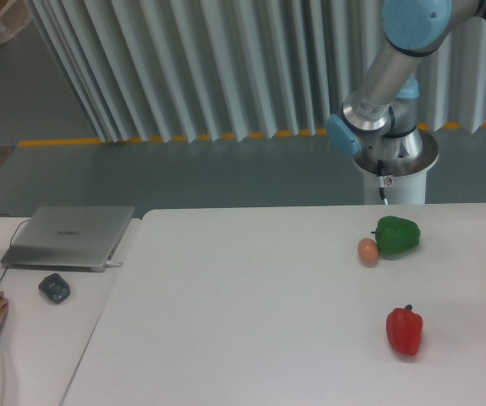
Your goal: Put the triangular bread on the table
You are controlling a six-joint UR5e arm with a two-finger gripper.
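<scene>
Triangular bread — not visible | table point(251, 338) held green pepper point(396, 236), egg point(367, 251), red pepper point(404, 331) | gripper out of frame — grasp untellable

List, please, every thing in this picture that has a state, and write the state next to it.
Silver laptop: lid closed, on the side desk.
Dark computer mouse: lying beside the laptop.
Green bell pepper: resting on the white table.
Small orange-brown egg: lying right against the green pepper.
Red bell pepper: lying alone, stem up.
Gripper: out of frame.
Triangular bread: not visible.
</scene>
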